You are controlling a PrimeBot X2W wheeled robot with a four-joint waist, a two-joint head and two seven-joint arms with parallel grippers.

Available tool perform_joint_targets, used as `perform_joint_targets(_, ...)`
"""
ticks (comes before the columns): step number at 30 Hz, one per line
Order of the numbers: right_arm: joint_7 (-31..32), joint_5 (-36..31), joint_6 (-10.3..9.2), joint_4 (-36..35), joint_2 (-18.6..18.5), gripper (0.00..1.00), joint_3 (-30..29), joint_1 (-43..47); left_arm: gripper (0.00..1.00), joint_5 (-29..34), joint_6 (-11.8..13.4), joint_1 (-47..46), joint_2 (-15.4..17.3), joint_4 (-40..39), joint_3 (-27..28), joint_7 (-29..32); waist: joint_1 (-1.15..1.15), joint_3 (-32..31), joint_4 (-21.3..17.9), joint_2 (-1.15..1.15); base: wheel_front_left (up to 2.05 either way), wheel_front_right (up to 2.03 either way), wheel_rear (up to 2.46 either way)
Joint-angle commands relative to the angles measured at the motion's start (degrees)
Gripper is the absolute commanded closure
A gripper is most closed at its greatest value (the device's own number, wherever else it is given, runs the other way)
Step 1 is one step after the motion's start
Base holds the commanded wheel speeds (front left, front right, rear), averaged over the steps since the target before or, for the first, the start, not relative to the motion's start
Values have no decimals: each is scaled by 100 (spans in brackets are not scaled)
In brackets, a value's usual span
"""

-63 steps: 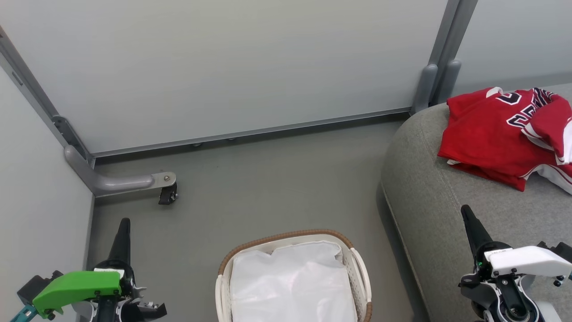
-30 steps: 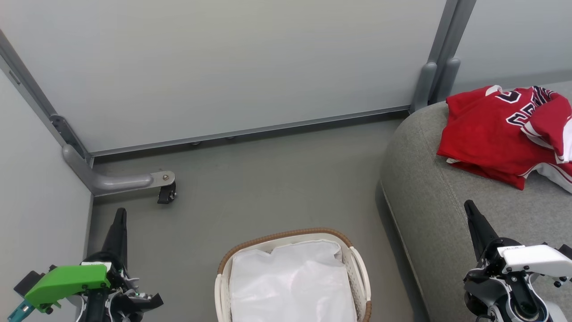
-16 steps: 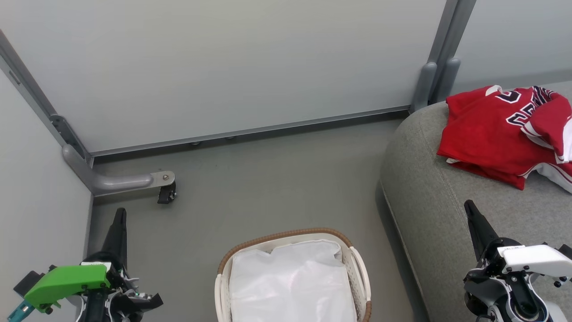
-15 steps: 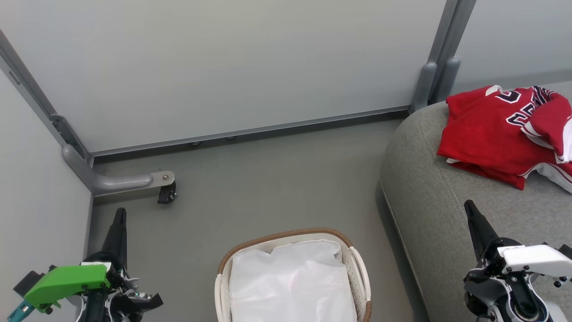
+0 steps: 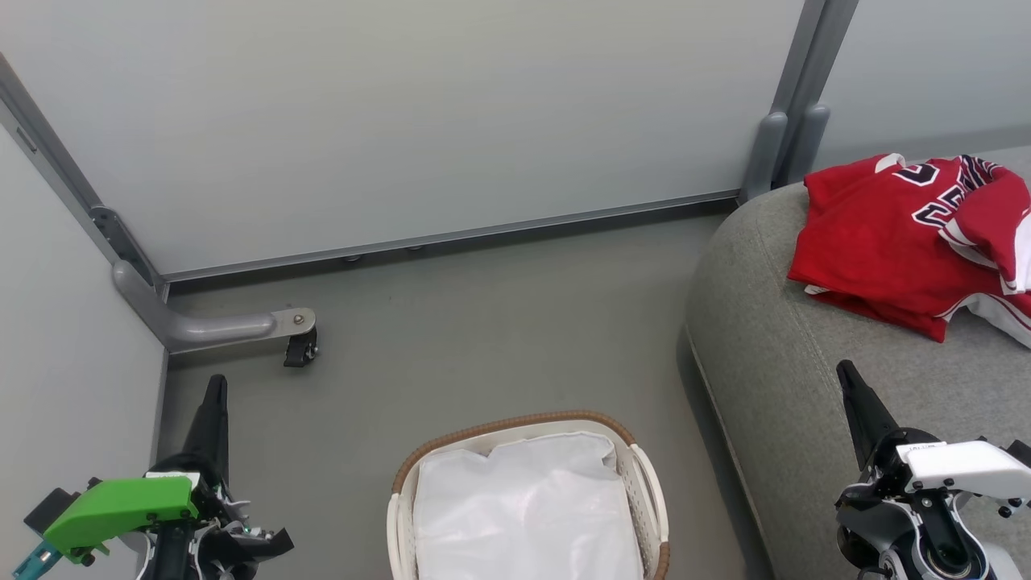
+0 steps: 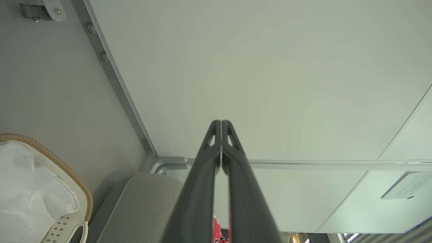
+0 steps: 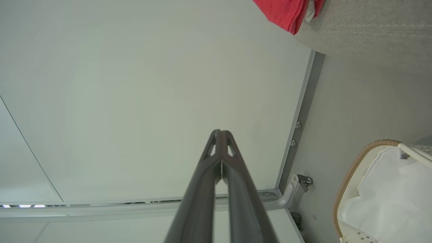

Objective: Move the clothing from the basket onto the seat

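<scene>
Clothing point(image 5: 910, 242) lies on the seat point(image 5: 773, 387), heaped at the seat's far corner close to the wall. A red jersey point(image 5: 866, 234) with white-and-navy lettering is spread fairly flat. A second red garment point(image 5: 995, 217) with white stripes is bunched over the jersey's right side. White hem shows along the pile's near edge.

The seat is grey woven fabric with a rounded corner and a stitched seam down its side. It stands to the right of the basket point(image 5: 515, 424), with a strip of grey floor point(image 5: 483, 322) between them. The basket sits on the floor at the bottom centre of the head view — brown woven rim over white plastic, one handle on its right side. Inside it lies the crumpled white cloth liner point(image 5: 523, 515).

The right gripper point(image 5: 844, 369) hangs over the near part of the seat, well apart from the clothing. Its wrist view shows the two dark fingers pressed together at the tips, gripping nothing. The left gripper point(image 5: 216, 383) hangs at the lower left over the floor, beside the side partition point(image 5: 56, 346). Its jaws are likewise closed tip to tip and empty.

Beyond them, pale wall panels point(image 5: 403, 121) meet the floor along a metal rail. A grey curved foot with a black caster point(image 5: 302, 351) juts from the left corner — and grey posts point(image 5: 785, 153) stand behind the seat.
</scene>
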Motion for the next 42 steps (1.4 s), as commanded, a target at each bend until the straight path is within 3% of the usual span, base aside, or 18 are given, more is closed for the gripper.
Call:
perform_joint_targets(1, 8, 20, 2, -21, -32, 100, -10, -12, 100, 10, -18, -57, 19, -9, 20, 10, 0, 0, 0, 0, 0, 0, 0)
perform_joint_targets(42, 7, 20, 2, -21, -32, 100, -9, -12, 100, 23, -18, -58, 10, -10, 28, 22, 0, 0, 0, 0, 0, 0, 0)
